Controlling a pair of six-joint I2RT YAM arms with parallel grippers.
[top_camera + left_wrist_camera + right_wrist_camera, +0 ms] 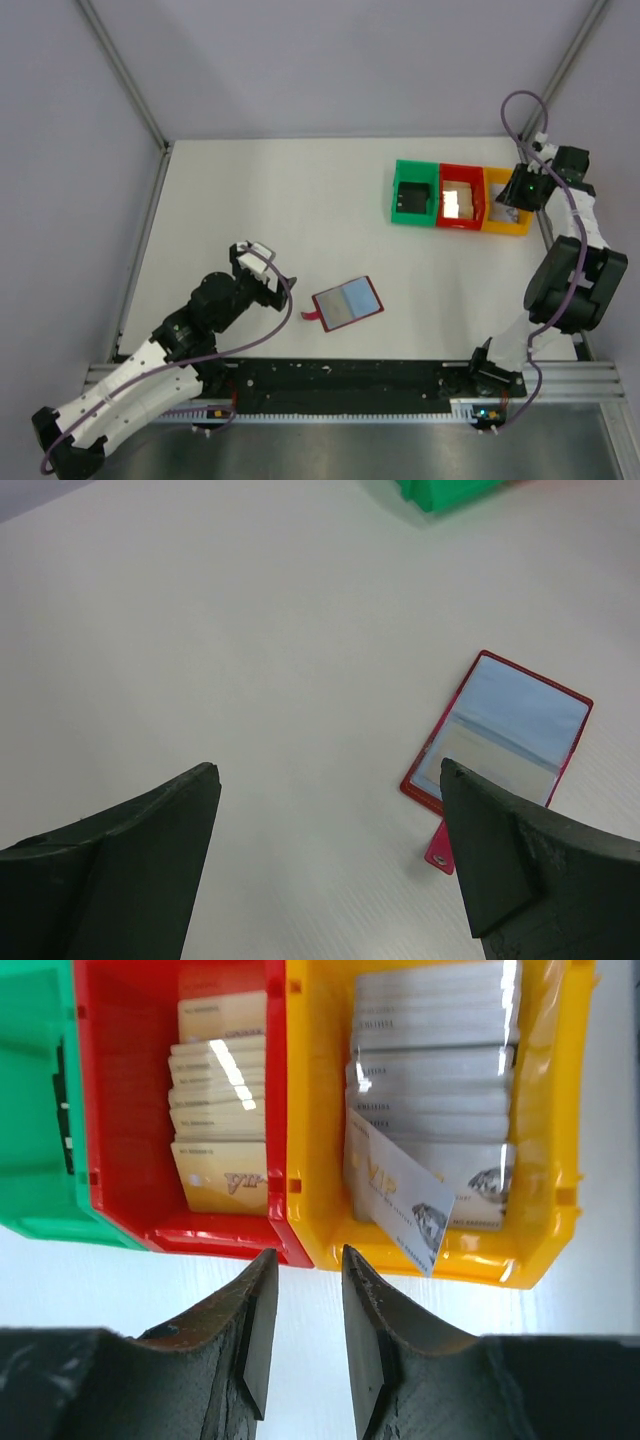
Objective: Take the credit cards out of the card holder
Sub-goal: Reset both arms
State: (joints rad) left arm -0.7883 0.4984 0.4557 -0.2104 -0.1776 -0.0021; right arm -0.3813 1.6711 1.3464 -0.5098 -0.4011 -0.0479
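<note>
While the left gripper (pixel 328 780) hangs above the table (pixel 200 630) with its jaws spread wide and nothing between them, the card holder (pixel 500 735) lies flat just ahead of it and to its right, untouched. The holder is red-edged, and its side tab (pixel 438 852) points toward the arms. Its face shows a pale blue area (pixel 525 705) above a tan one (pixel 490 760). These are probably credit cards in the sleeve, but I can't tell how many.

In the top view the holder sits near the front edge, between the two arm bases, well apart from the bins.

Right gripper (pixel 308 1260) is over the near edge of the bin row, roughly where the red bin (pixel 230 1235) meets the yellow bin (pixel 470 1260). Its jaws are nearly together with a narrow gap, gripping nothing.

- Yellow bin: stack of silver cards (pixel 430 1060), plus one tilted card (pixel 395 1195) leaning at the near wall.
- Red bin: tan cards (pixel 220 1090), overlapped.
- Green bin (pixel 40 1160): at the left end of the row, contents mostly out of shot.
</note>
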